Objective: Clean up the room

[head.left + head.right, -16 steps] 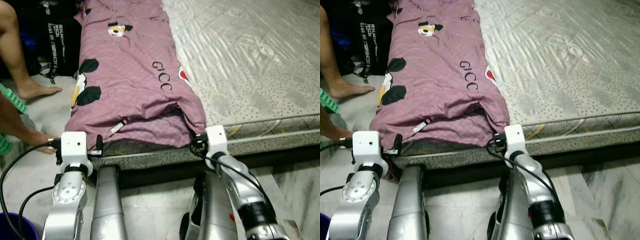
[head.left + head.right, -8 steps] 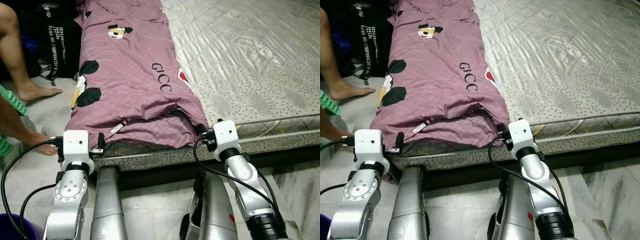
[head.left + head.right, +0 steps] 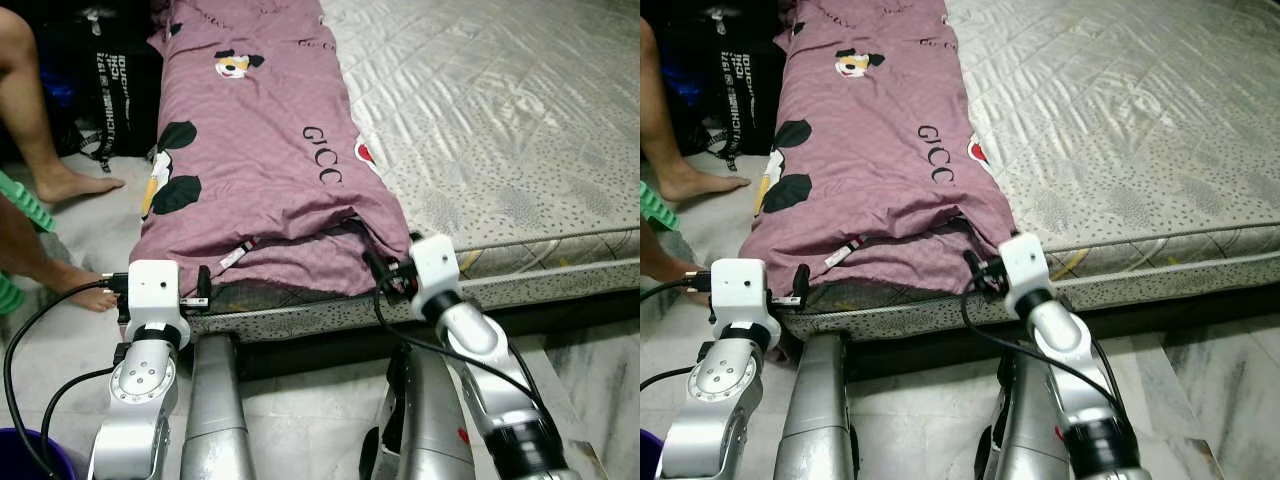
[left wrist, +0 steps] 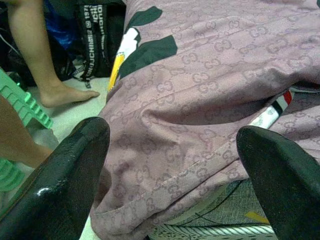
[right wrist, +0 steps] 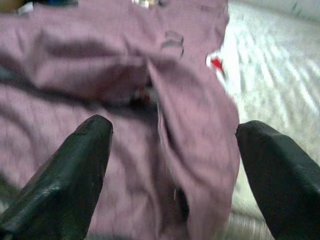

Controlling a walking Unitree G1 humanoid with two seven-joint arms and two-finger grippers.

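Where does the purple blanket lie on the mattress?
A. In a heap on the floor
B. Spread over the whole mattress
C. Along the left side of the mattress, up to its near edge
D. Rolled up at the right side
C: the purple blanket runs along the left side of the mattress, whose right part is bare.

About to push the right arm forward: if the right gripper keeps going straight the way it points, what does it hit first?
Most likely the purple blanket: the right gripper, fingers open, faces its folded near edge at the mattress corner. Depth is hard to judge.
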